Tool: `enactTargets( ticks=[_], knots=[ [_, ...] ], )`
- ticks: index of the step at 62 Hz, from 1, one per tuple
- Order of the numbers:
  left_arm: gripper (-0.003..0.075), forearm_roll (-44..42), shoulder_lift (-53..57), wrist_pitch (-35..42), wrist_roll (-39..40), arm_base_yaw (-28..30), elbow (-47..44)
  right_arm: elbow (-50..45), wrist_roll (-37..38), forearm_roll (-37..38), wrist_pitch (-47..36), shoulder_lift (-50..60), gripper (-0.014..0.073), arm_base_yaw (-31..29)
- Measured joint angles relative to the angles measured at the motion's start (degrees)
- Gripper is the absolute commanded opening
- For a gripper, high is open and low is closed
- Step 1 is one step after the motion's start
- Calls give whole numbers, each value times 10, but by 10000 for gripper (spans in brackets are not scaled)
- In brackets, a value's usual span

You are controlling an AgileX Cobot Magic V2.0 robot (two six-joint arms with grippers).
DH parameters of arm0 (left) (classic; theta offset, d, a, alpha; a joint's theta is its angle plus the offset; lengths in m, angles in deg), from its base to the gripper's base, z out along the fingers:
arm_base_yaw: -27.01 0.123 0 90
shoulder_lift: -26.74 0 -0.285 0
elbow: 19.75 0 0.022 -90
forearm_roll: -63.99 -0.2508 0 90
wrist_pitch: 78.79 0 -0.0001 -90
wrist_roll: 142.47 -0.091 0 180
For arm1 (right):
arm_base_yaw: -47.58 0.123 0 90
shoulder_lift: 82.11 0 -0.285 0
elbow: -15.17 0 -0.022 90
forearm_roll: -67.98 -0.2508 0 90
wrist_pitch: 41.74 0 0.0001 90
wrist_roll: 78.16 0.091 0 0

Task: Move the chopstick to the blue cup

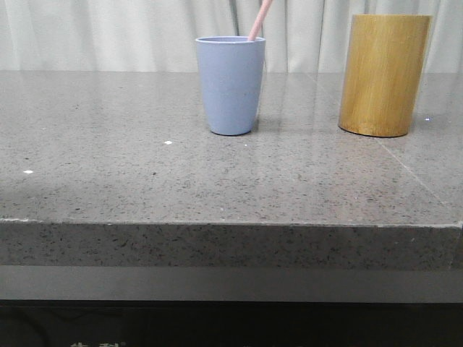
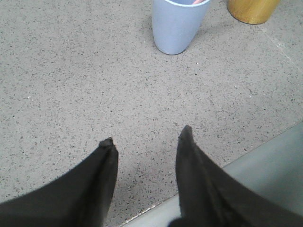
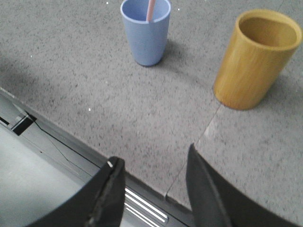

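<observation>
Item: chopstick [image 1: 259,20]. Location: upper centre of the front view, standing tilted inside the cup [image 1: 231,85], its upper end leaning right and cut off by the frame's top edge. In the right wrist view the pink shaft is seen resting within the cup's mouth.

Item: cup. Upright on the grey speckled surface [image 1: 145,173], centre of the front view. A bamboo holder [image 1: 383,74] is set well apart at the upper right, shown to be hollow with nothing seen in it in the right wrist view.

Task status: the transfer is judged done; the chopstick is lodged in the cup and nothing is held. Only withdrawal of the arms is judged to be left, if anything.

Left gripper [image 2: 147,135]: jaws spread, nothing between them, held over the surface's near edge, cup well apart toward the frame's top.

Right gripper [image 3: 151,158]: jaws spread, nothing between them, at the near edge, cup and chopstick well apart at upper centre.
</observation>
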Motion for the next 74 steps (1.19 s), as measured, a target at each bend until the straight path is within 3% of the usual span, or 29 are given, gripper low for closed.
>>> enactTargets(
  ticks=[5, 20, 23, 63, 74],
  knots=[
    [277, 0, 0, 0, 0, 0, 0, -26, 0, 1, -4, 26, 309, 0],
    [-13, -1, 0, 0, 0, 0, 0, -51, 1, 4, -9, 66, -29, 0],
    [-19, -1, 0, 0, 0, 0, 0, -51, 1, 4, -10, 66, -74, 0],
    [-19, -2, 4, -5, 0, 0, -1, -51, 1, 8, -10, 66, -67, 0],
    [-19, -16, 67, 10, 0, 28, -35, -51, 1, 9, -8, 66, -67, 0]
  ],
)
